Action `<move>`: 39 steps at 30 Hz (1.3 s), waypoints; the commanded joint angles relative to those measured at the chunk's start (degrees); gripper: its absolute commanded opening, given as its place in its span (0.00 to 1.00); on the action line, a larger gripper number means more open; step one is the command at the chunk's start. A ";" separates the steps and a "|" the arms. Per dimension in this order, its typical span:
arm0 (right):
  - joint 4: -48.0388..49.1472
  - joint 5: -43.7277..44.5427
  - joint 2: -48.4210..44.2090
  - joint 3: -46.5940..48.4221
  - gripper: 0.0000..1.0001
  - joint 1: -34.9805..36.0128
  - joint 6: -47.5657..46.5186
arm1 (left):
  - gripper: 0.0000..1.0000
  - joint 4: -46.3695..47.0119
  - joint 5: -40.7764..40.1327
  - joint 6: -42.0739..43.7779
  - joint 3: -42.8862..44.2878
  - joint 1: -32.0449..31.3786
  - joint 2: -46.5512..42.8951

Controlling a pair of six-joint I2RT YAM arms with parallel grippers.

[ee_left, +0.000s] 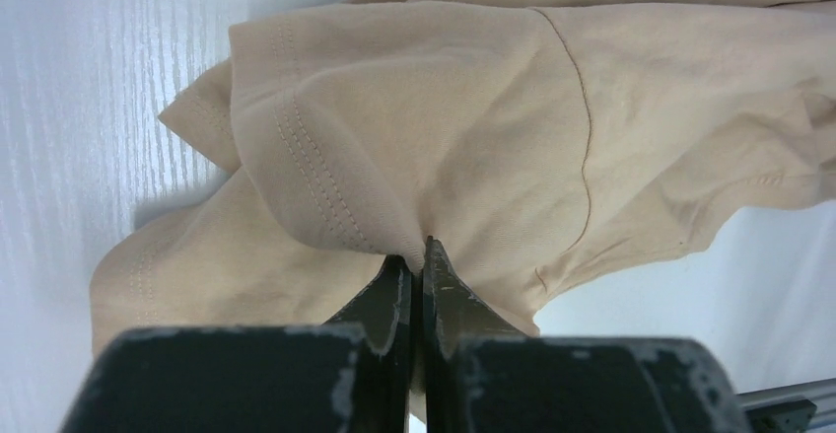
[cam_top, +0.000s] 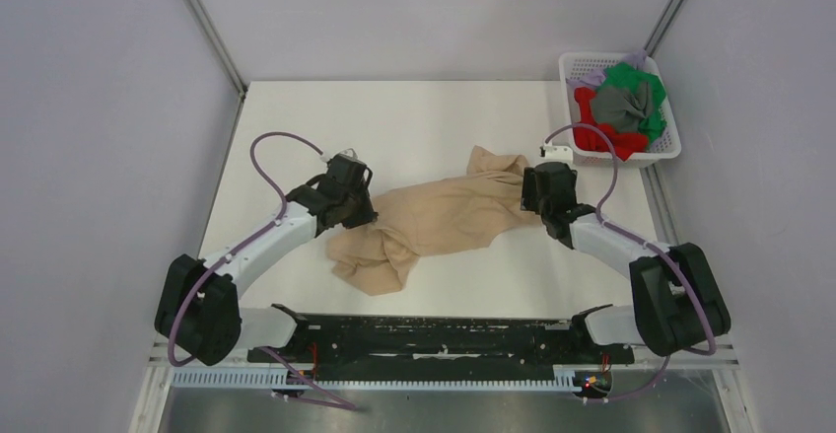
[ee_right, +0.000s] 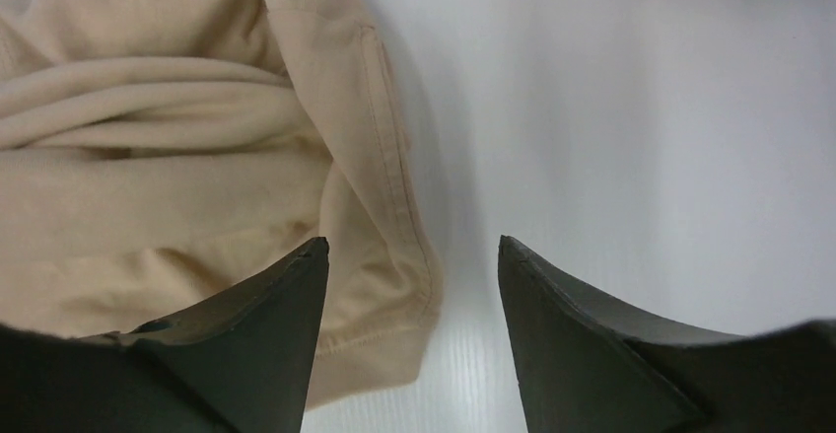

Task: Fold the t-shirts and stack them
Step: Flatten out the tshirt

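Note:
A beige t-shirt (cam_top: 434, 218) lies crumpled across the middle of the white table. My left gripper (cam_top: 367, 208) is at its left end, shut on a pinch of the beige cloth (ee_left: 414, 147) beside a stitched hem. My right gripper (cam_top: 528, 188) is at the shirt's right end, open, with a hemmed corner of the shirt (ee_right: 389, 285) lying between its fingers on the table. Red (cam_top: 601, 137), green (cam_top: 639, 86), grey (cam_top: 623, 108) and lavender (cam_top: 592, 80) t-shirts are bunched in the basket.
A white plastic mesh basket (cam_top: 670, 143) stands at the back right corner of the table (cam_top: 414, 117). Grey walls and metal posts enclose the table on three sides. The arm bases and a black rail sit along the near edge.

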 commanded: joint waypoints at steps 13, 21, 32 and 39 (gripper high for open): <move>10.39 -7.99 5.72 2.36 0.00 -3.06 1.60 | 0.02 -3.72 -7.67 2.59 6.80 -0.17 -3.73; 5.61 -9.94 -15.54 6.87 0.00 -3.03 1.02 | 0.02 -3.56 -13.61 6.79 20.93 -0.08 -12.49; -0.64 -17.52 -33.32 28.38 0.00 -3.06 -0.40 | 0.02 -4.20 -13.84 16.15 49.09 -0.08 -17.48; -6.43 -22.41 -30.92 44.62 0.00 -3.04 -3.74 | 0.02 -4.32 -12.37 19.33 60.63 -0.10 -17.76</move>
